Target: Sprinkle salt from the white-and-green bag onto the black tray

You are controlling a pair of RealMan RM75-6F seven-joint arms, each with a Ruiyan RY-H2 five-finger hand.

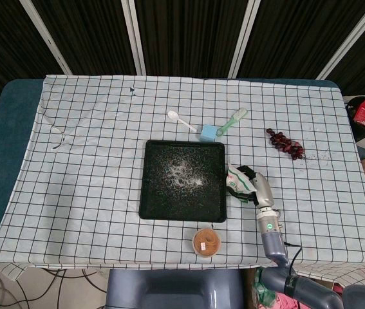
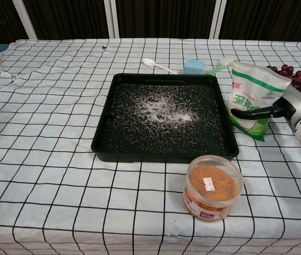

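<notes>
Bag (image 2: 252,95) stands upright on desk (image 1: 85,167), just at 3 o'clock of tray (image 2: 103,130), gripped by right robot hand (image 2: 285,109), fingers (image 2: 254,112) clamped across its front. Salt (image 2: 163,110) scattered over tray, densest mid-tray. Tub (image 2: 212,187) at tray's 5 o'clock. Left robot hand just in view at the head view's far left edge.

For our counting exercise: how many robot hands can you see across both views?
2. The right robot hand holds the salt bag just right of the black tray. The left robot hand is partly visible at the far left edge of the head view.
</notes>
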